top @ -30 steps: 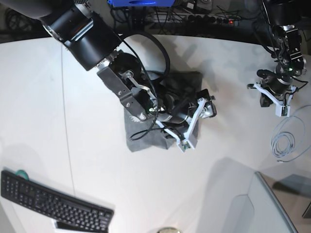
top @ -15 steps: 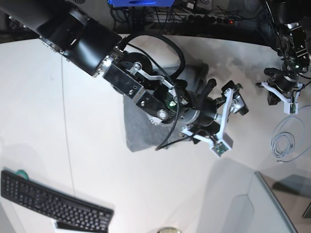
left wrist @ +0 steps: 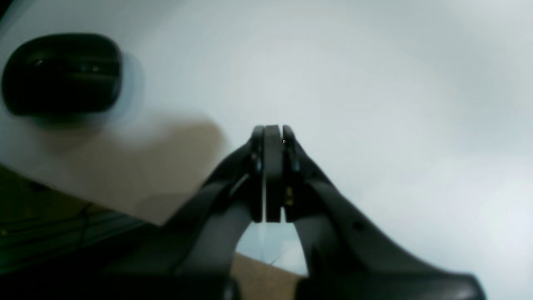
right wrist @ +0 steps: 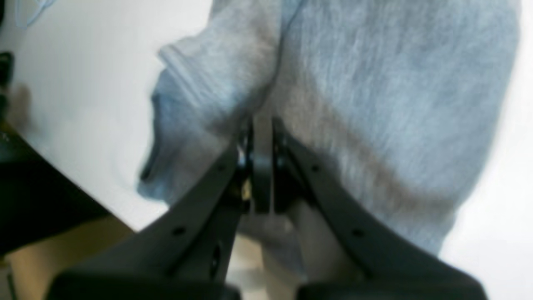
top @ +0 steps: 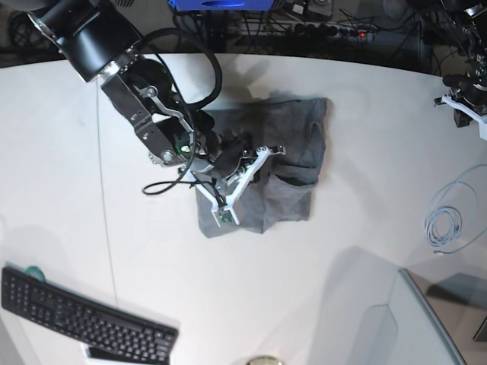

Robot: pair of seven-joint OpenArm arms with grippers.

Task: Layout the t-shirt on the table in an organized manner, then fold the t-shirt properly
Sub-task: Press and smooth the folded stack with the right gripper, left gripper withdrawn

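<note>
The heather-grey t-shirt (top: 293, 144) lies bunched in a rough rectangle on the white table (top: 61, 152), with a fold line across its right part. My right gripper (top: 259, 161) hovers over the shirt's left half. In the right wrist view it (right wrist: 261, 125) is shut, its tips above a crease of the blurred t-shirt (right wrist: 374, 104); no cloth shows clamped between the fingers. My left gripper (top: 464, 103) is at the table's far right edge, away from the shirt. In the left wrist view it (left wrist: 272, 129) is shut and empty over bare table (left wrist: 374, 83).
A black keyboard (top: 84, 315) lies at the front left. A coiled pale cable (top: 443, 224) lies at the right, with a grey box corner (top: 415, 319) in front of it. A black rounded object (left wrist: 62, 75) sits near the table edge by my left gripper.
My right arm reached to the right past the shirt's right edge, then drew back left over the shirt. The shirt now spreads wider to the right. My left gripper moved up and right.
</note>
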